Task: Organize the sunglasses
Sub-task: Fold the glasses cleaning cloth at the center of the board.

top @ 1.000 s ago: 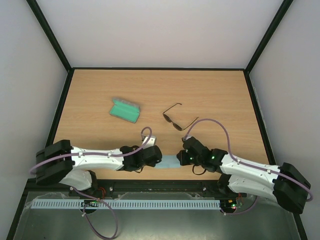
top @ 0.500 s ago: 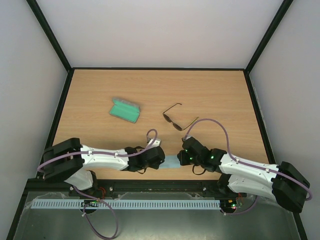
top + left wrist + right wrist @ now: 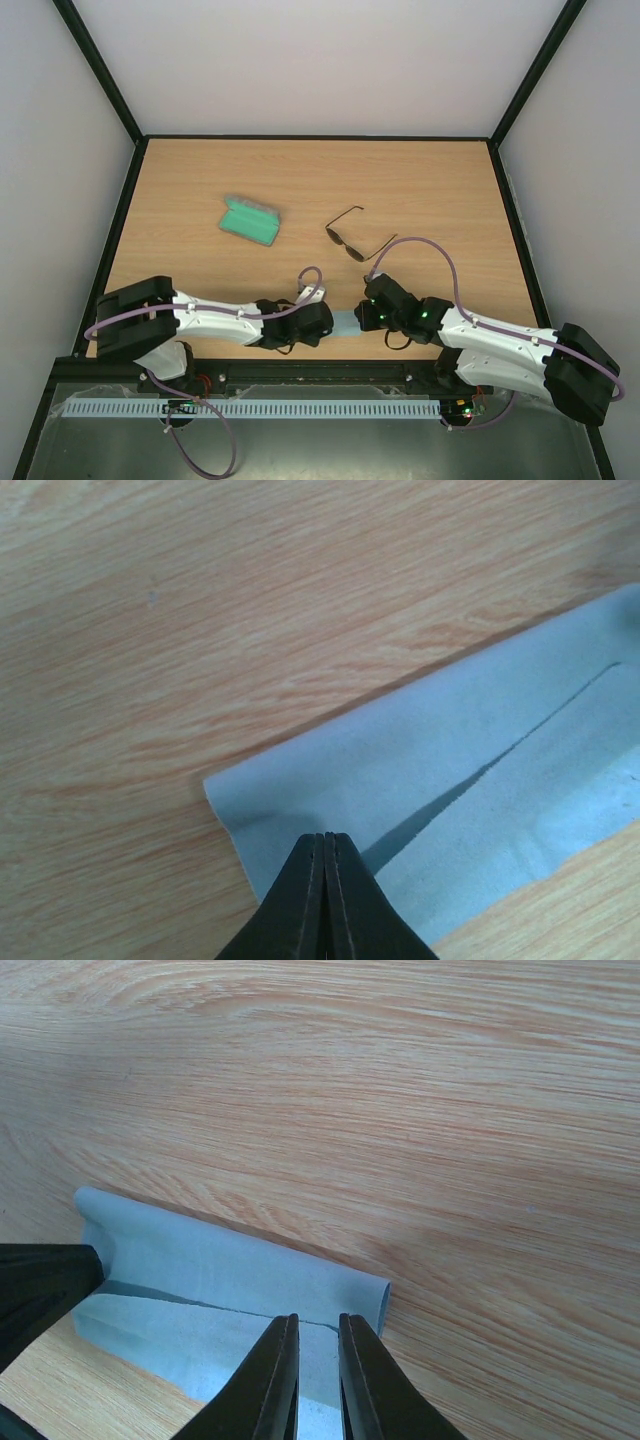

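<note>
No writing, label, brand, number or sign can be read in any view: none on the sunglasses [image 3: 352,241], the green case [image 3: 249,220], the light blue cloth [image 3: 400,770] or the table [image 3: 430,190].
</note>
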Action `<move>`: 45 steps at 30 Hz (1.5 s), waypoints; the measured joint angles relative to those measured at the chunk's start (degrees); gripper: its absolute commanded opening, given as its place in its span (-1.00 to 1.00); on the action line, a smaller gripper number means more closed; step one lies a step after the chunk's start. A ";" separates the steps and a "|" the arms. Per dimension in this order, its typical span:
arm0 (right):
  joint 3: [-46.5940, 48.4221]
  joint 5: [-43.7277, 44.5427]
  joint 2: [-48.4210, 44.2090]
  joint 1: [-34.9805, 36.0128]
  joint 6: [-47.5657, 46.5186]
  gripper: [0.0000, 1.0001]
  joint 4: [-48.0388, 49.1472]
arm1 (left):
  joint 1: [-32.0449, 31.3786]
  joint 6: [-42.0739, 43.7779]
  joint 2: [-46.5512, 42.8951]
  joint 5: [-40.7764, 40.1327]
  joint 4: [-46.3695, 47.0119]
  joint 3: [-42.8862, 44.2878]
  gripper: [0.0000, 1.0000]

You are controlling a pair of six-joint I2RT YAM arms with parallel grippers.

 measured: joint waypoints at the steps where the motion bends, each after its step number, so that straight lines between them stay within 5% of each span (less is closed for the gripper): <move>1: 0.00 0.00 0.00 0.00 -0.02 -0.73 0.00 | -0.31 -0.09 0.00 0.02 -0.02 0.02 -0.95; 29: 0.00 0.98 -4.46 0.02 -0.46 -0.71 -2.10 | -4.92 -2.16 1.70 -1.01 -1.70 2.45 -0.92; 34: 0.04 1.27 -4.42 0.02 -0.85 -0.46 -2.12 | -1.81 -2.32 -0.61 -2.01 -3.82 2.16 -0.18; 38: 2.89 1.68 -0.85 0.02 -1.95 -0.31 -2.54 | 7.63 0.02 -8.94 -2.95 -5.84 1.64 0.32; 45: 16.35 0.96 15.45 -0.83 -5.20 -0.17 -0.61 | 32.65 6.84 -21.79 -3.43 -6.12 1.46 0.50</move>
